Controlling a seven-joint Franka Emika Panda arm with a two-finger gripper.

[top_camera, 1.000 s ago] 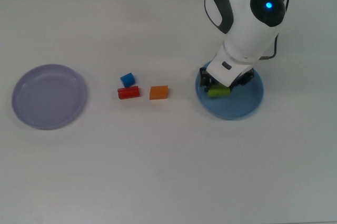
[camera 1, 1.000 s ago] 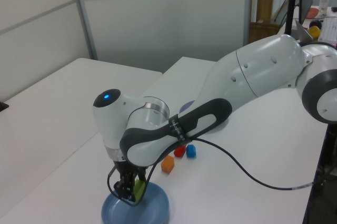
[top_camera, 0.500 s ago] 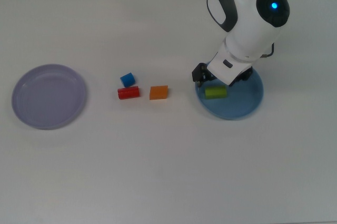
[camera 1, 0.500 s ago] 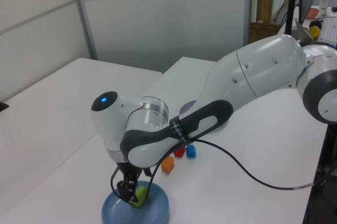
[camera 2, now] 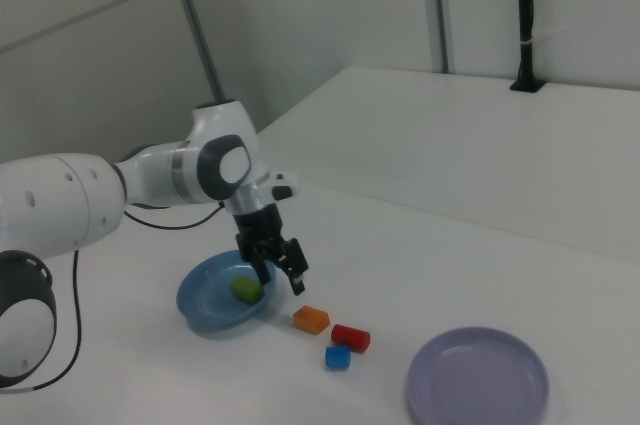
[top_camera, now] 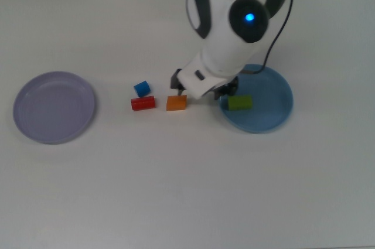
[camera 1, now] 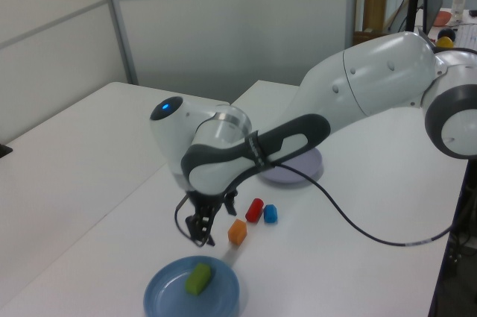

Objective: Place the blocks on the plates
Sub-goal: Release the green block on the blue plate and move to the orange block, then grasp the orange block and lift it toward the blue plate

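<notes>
A: Where do things lie, biggest first?
B: The blue plate (top_camera: 275, 114) already carries the green block (top_camera: 239, 103); the lavender plate (top_camera: 54, 107) is bare.
A: And the gripper (camera 2: 284, 265)?
B: Fingers apart, holding nothing, raised over the table just beside the orange block (top_camera: 176, 103), which lies toward the top view's left of it, long axis across the top view.

In the top view, one plate (top_camera: 54, 107) sits far left on the table (top_camera: 176, 190), 3 blocks (top_camera: 159, 98) grouped mid-table w/ the cube (top_camera: 141, 88) just behind the oblong (top_camera: 142, 103), another plate (top_camera: 269, 114) at right holding a 4th block (top_camera: 239, 102), gripper (top_camera: 202, 91) above between.
</notes>
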